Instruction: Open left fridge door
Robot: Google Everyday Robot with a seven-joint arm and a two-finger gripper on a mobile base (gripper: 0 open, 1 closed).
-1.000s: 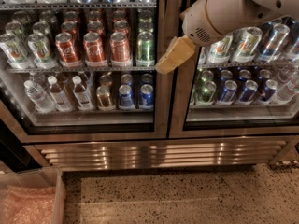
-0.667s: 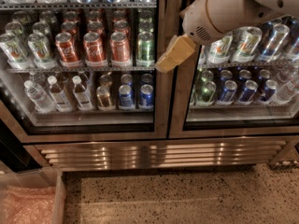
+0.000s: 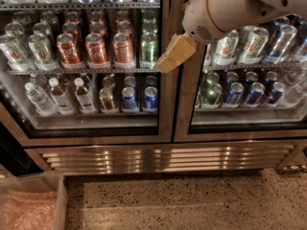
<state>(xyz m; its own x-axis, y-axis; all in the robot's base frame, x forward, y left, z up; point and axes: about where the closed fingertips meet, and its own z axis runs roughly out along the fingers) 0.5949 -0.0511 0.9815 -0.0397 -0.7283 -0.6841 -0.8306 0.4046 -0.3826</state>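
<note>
Over the right steel edge of the left fridge door [image 3: 84,66] sits the pincer [image 3: 168,61] — spread or pressed together, I cannot tell — and this stiff, probably heavy door wants hooking there.

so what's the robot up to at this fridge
The robot's arm comes in from the upper right. Its claw is at the steel frame along the right edge of the left fridge door, beside the seam with the right door. Whether it touches the frame is unclear. The left door looks shut, with red cans and water bottles showing through its glass.
</note>
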